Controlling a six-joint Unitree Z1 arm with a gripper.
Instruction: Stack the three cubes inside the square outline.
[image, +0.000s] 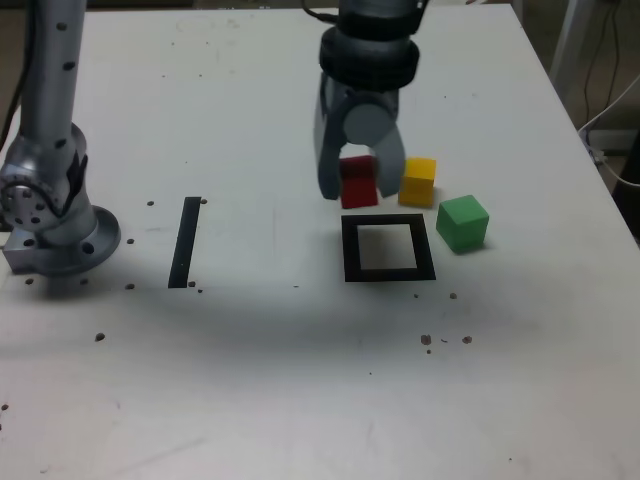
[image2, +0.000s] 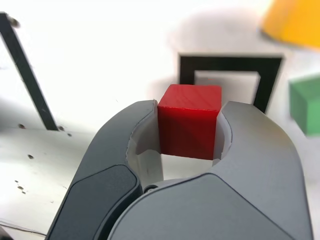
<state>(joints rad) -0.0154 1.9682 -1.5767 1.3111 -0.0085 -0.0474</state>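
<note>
We see our gripper (image2: 189, 131) up close, its two dark fingers pinching the red cube (image2: 190, 120) from both sides. Past it lies the square outline (image: 388, 248), empty, just beside the red cube. The yellow cube (image: 418, 181) sits next to the red one, and the green cube (image: 463, 222) rests by the outline's right side in the exterior view.

A robotics lab or test bench, by all signs: bare white table (image: 250, 390) marked with a black taped square outline (image: 388, 248) and a straight black strip (image: 185, 242), speckled with small dark chips; metal arm base (image: 50, 215) mounted at the exterior view's left; loose cables (image: 610, 110) trailing beyond the table's far right edge.
</note>
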